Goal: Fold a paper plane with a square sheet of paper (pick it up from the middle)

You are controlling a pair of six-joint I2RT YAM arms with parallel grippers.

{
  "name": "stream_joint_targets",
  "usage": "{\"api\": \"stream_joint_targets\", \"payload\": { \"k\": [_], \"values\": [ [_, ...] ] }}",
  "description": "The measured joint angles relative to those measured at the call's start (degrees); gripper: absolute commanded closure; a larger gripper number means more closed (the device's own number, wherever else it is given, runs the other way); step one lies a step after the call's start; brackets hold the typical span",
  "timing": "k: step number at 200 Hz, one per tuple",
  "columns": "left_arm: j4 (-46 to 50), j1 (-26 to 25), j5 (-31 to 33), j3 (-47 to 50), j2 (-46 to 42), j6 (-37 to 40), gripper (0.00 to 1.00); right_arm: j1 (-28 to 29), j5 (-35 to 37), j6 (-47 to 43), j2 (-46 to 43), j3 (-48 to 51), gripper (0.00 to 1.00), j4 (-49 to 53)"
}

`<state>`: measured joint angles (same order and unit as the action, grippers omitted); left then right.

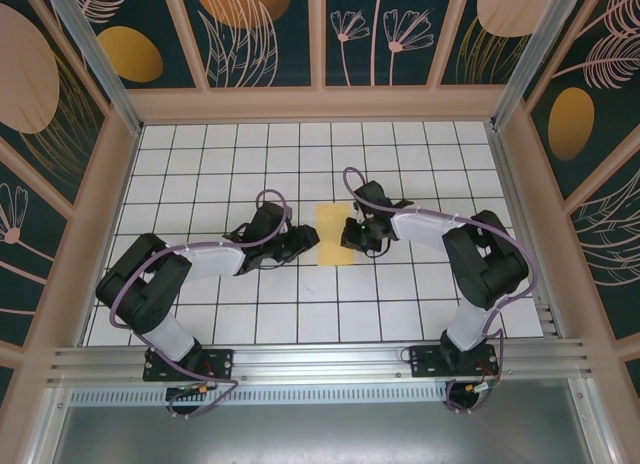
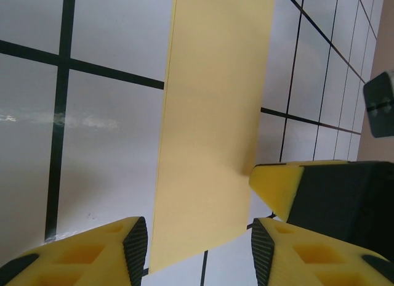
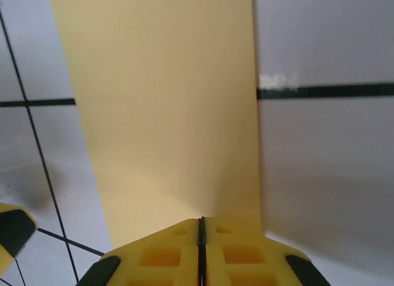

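One yellow paper [image 1: 331,235] strip flat on gridded table [image 1: 200,179], two grippers flanking it, left gripper [image 1: 309,240] fingers apart, right gripper [image 1: 349,234] fingers pressed together at its edge

White gridded tabletop [image 1: 300,154] — dark floral wall panels [image 1: 255,34]

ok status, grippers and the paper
Left gripper open, straddling the paper end. Right gripper shut, tip at its edge. Paper flat on table, narrow rectangle.
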<state>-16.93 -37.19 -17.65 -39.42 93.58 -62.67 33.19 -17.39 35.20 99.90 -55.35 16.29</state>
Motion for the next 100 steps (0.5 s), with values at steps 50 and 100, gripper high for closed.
{"api": "stream_joint_targets", "payload": {
  "k": [50,100],
  "values": [
    [0.0,-0.5,-0.15,0.0,1.22,-0.68,0.49,1.42,-1.03,2.36,1.95,0.13,0.9,-0.15],
    [0.04,-0.72,-0.39,0.0,1.97,-0.68,0.49,1.46,-3.76,4.63,3.48,-0.66,0.89,-3.15]
  ]
}}
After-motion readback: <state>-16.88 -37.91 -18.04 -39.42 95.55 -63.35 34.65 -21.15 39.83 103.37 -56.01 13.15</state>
